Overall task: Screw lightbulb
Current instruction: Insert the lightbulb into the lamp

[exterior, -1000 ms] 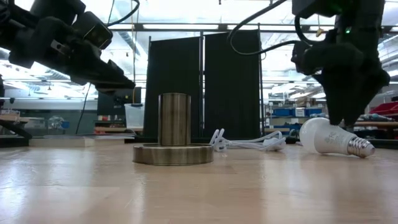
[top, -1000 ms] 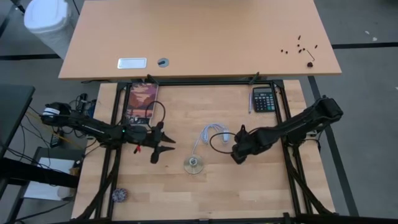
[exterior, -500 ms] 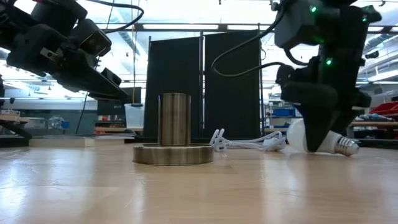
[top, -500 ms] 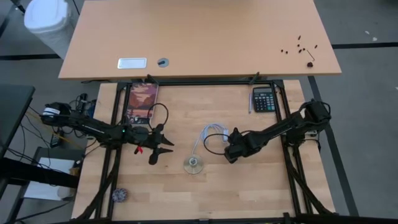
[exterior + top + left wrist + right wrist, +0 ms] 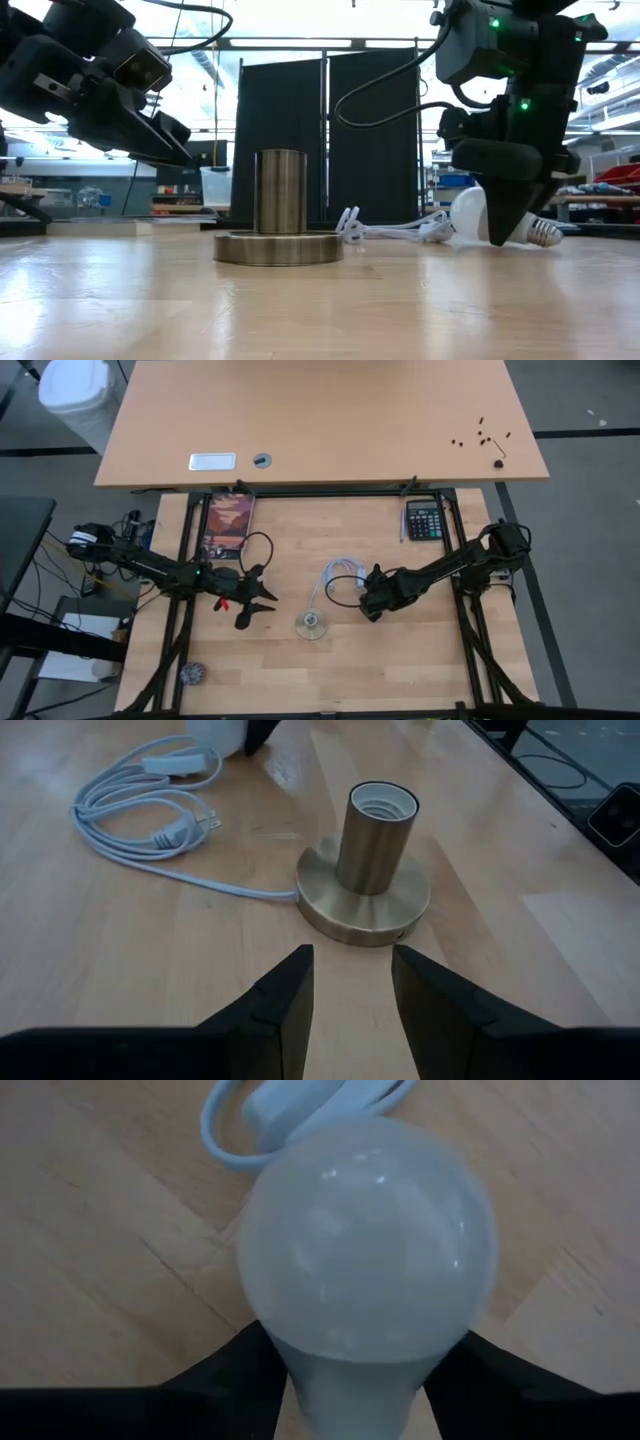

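lightbulb [image 5: 366, 1245] between right gripper [image 5: 350, 1380] fingers

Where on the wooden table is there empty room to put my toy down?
Bare wood lies along the near edge in front of the brass socket, and below the calculator. The middle is crowded: socket, white cord, lightbulb and both grippers.

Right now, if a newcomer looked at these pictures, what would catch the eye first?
The right gripper straddles the white lightbulb lying on the table, beside the coiled white cord. Near the centre stands the brass socket, with the left gripper hovering open beside it.
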Tool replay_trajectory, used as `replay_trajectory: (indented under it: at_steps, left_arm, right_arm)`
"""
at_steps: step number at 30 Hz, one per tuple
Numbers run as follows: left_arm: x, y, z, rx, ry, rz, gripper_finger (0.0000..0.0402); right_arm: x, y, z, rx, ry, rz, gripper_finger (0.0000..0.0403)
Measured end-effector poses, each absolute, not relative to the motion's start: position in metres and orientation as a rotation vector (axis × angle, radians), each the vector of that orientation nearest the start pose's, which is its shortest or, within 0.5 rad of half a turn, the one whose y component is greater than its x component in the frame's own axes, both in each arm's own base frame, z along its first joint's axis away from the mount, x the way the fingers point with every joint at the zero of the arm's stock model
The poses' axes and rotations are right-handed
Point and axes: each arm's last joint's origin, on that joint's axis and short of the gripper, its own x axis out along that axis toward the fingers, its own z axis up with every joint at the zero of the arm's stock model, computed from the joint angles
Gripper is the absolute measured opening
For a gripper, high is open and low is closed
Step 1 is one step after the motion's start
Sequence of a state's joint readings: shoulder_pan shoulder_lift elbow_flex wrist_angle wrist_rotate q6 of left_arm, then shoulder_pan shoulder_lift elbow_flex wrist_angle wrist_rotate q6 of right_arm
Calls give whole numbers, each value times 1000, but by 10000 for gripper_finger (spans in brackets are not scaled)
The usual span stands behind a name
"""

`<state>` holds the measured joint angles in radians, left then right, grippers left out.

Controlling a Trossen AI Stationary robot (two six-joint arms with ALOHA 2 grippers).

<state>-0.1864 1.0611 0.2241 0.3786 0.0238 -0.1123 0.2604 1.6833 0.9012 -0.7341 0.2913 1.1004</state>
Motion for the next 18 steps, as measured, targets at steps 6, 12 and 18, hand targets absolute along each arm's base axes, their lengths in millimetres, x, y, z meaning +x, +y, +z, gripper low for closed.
replay_trajectory:
  at_steps: [6, 12, 18]
  left_arm:
    - [183, -35, 150, -73, 465, -182, 142]
    - [182, -38, 149, -98, 482, -280, 142]
    - [185, -40, 144, -102, 498, -300, 142]
  right_arm:
    - [264, 62, 140, 458, 1249, -766, 172]
    - [261, 63, 152, 434, 1225, -698, 163]
    - [270, 71, 176, 354, 1067, -480, 163]
